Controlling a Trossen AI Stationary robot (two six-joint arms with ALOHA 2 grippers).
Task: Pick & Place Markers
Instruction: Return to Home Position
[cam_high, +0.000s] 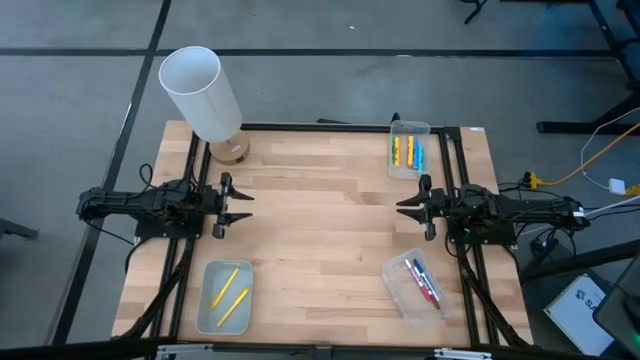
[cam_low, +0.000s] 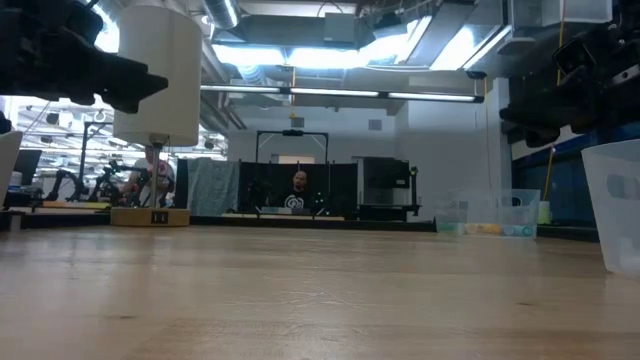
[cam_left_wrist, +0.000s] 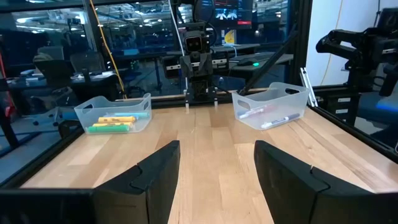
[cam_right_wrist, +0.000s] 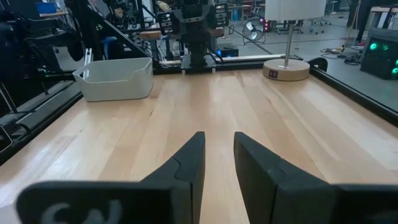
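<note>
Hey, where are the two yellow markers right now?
In the high view, the two yellow markers lie in the grey bin at the lower-left corner of the table, on the left arm's side, below the left gripper.

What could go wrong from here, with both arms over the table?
The tray holding red and blue markers lies askew, close to the right arm; if the right hand swings low, it might shove the tray and spill them. The lamp stands near the left hand; a wide move could tip it.
</note>
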